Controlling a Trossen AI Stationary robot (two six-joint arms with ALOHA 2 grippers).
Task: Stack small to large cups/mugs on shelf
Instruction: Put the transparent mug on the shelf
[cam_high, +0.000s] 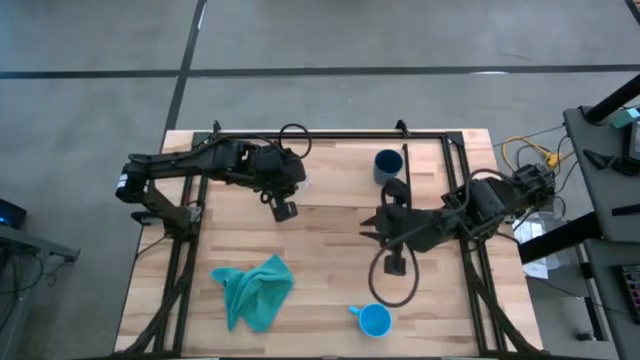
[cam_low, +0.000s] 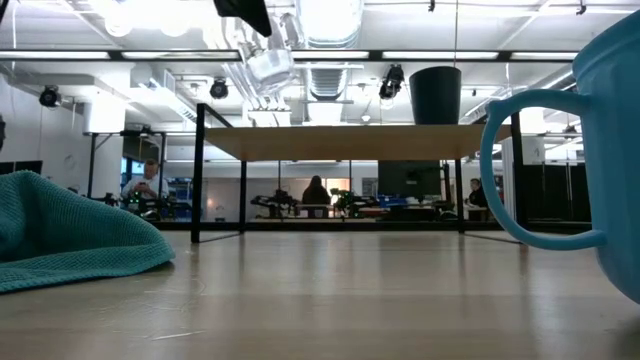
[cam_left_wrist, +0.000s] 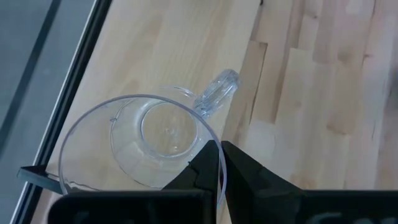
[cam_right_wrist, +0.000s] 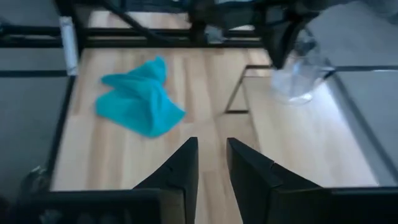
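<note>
Left wrist view alone shows the left pincer (cam_left_wrist: 220, 163) clamped on the clear cup's (cam_left_wrist: 149, 140) rim above the shelf (cam_left_wrist: 174, 50).

Two dark jointed arms, black looping cables, matte black fingers

The blue mug (cam_low: 600, 150) is cut off by the low view's right edge, the cloth (cam_low: 70, 235) by its left, and the people behind are too small to tell.

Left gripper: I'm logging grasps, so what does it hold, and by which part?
The left gripper pinches the clear cup by its rim, near the handle, above the shelf. The right gripper holds nothing.
</note>
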